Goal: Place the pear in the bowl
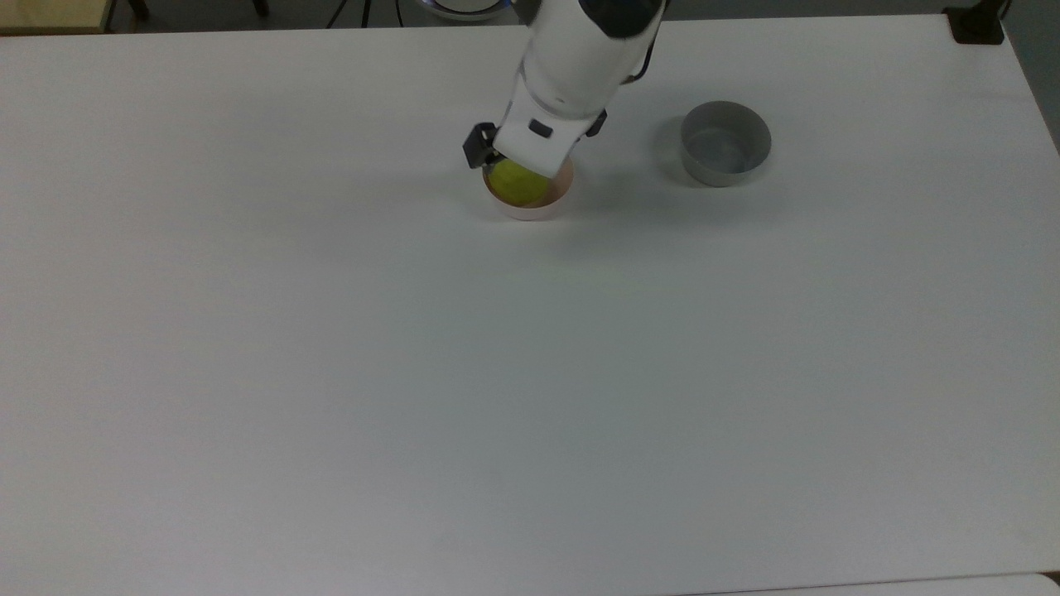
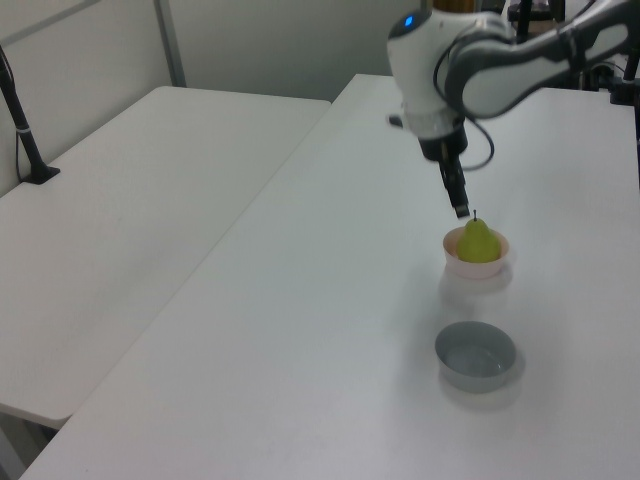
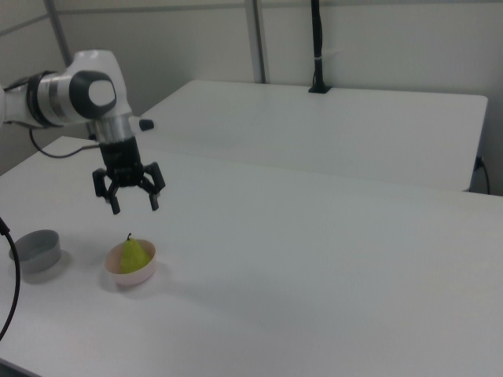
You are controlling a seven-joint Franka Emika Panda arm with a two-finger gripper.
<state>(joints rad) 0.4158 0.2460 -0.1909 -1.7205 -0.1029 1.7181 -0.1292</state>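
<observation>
Top view: arm (image 1: 571,58) hides bowl's (image 1: 546,207) far rim.

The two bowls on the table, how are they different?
The pink bowl holds a pear; the grey bowl holds nothing. The pink bowl sits below the open claw; the grey bowl stands off to the right view's left. Both are round, upright and about the same size.
</observation>
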